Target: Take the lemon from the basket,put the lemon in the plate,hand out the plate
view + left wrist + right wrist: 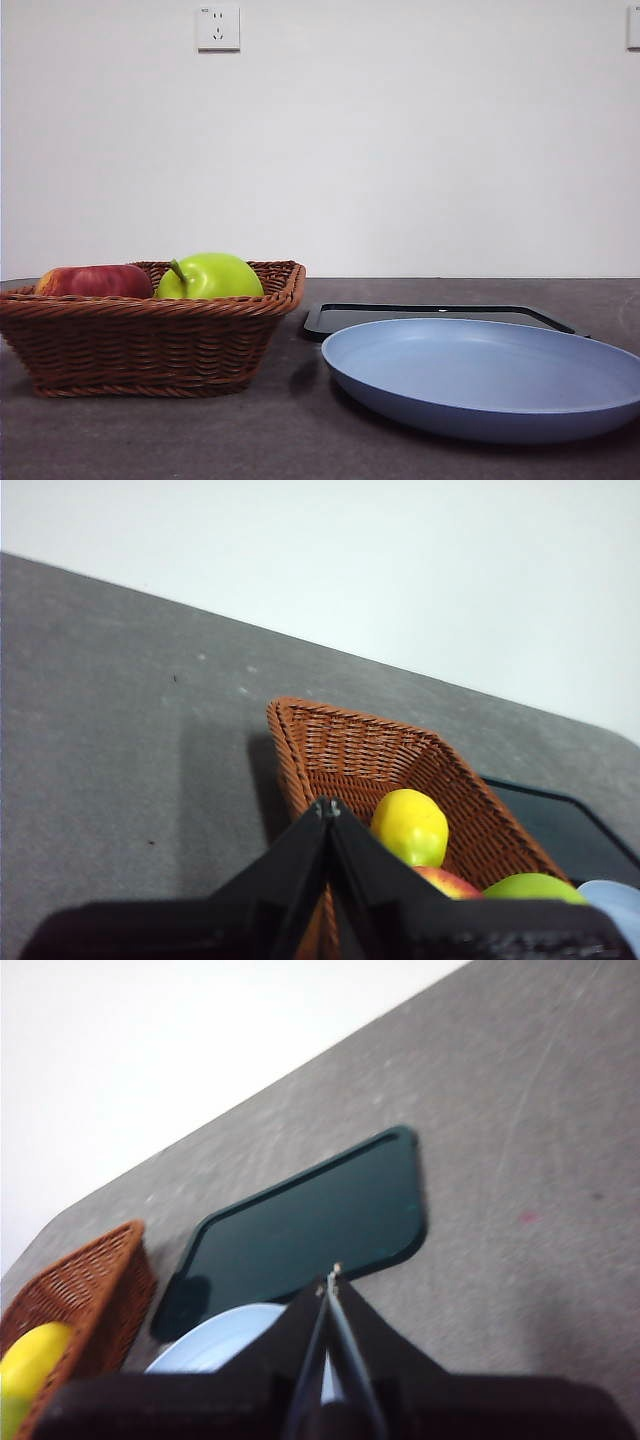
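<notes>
Inside basket (pixel 440 770), toward its far wall: lemon (pixel 410 825), beside red apple (pixel 447 882) and green apple (pixel 532 886), hidden in front view. Plate (pixel 480 375) bare, near desk's front edge, ahead of black tray (pixel 310 1220). Left gripper (pixel 328 805) short of basket, right gripper (pixel 333 1278) short of plate; jaws together on both. First step pending: next, probably part left jaws, descend around lemon.
</notes>
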Available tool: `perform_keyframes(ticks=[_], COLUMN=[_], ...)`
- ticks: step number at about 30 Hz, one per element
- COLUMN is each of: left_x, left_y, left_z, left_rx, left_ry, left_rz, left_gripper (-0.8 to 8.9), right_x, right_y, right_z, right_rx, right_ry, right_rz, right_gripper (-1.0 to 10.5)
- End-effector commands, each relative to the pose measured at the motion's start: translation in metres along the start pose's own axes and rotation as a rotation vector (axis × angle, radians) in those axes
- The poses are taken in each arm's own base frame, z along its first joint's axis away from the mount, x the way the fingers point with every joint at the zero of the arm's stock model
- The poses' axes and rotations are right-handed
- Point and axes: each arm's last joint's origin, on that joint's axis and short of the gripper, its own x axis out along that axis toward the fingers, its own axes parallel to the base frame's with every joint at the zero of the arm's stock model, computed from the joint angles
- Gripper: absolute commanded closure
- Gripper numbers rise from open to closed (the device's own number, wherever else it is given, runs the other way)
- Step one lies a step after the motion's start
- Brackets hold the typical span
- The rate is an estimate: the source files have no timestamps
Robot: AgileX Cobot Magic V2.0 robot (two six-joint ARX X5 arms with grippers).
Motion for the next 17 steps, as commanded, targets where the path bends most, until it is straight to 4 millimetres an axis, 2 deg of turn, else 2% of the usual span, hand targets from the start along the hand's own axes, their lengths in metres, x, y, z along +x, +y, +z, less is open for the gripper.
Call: perform_keyframes(ticks=[1, 9, 17], left_x=[-0.003, 0.002, 0.024], left_y=[-0.006, -0.023, -0.043], left_z=[0.013, 0.059, 0.109], left_rx=[-0.040, -0.051, -0.029], left_ry=[-0.018, 0.049, 0.206], left_rz=[-0.013, 0.005, -0.201], left_gripper=[8.07, 8.07, 8.07], right_x=[-0.005, -0.009, 0.000], right_y=[0.011, 0.036, 0.058], right_z=[0.016, 0.057, 0.095], right_rx=[0.010, -0.017, -0.156], right_ry=[-0.020, 0.066, 0.236], right_rz=[0.033, 0.048, 0.045], right_gripper=[9.4, 9.4, 9.4])
